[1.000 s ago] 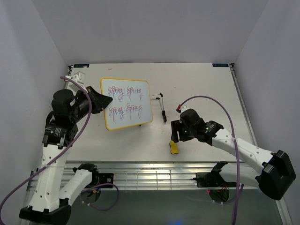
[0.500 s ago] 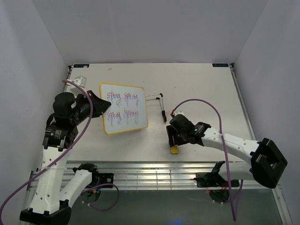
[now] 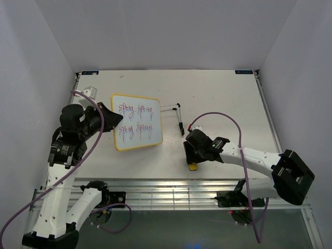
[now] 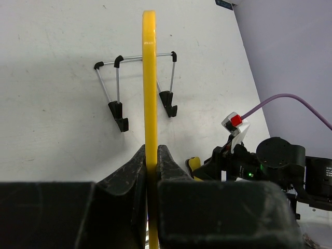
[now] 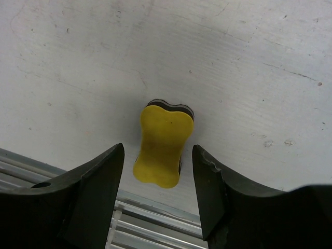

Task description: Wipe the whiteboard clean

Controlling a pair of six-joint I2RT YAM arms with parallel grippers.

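Note:
The whiteboard (image 3: pixel 137 122) has a thin yellow frame and purple-red handwriting in two rows. My left gripper (image 3: pixel 110 120) is shut on its left edge and holds it tilted above the table. In the left wrist view the yellow frame (image 4: pixel 149 78) runs edge-on between the fingers (image 4: pixel 136 168). The small yellow eraser block (image 5: pixel 162 145) lies on the table near the front edge. My right gripper (image 5: pixel 158 176) is open, its jaws on either side of the eraser without touching it. In the top view the right gripper (image 3: pixel 193 160) covers most of the eraser (image 3: pixel 193 167).
The thin silver-and-black wire stand (image 3: pixel 176 115) lies flat on the table between the board and my right arm; it also shows in the left wrist view (image 4: pixel 137 88). The table's metal front rail (image 5: pixel 135 228) runs just beyond the eraser. A small white camera (image 3: pixel 89 92) sits on my left wrist.
My left gripper has swung the whiteboard slightly down and left. My right gripper has moved left and lower over the eraser, now straddling it.

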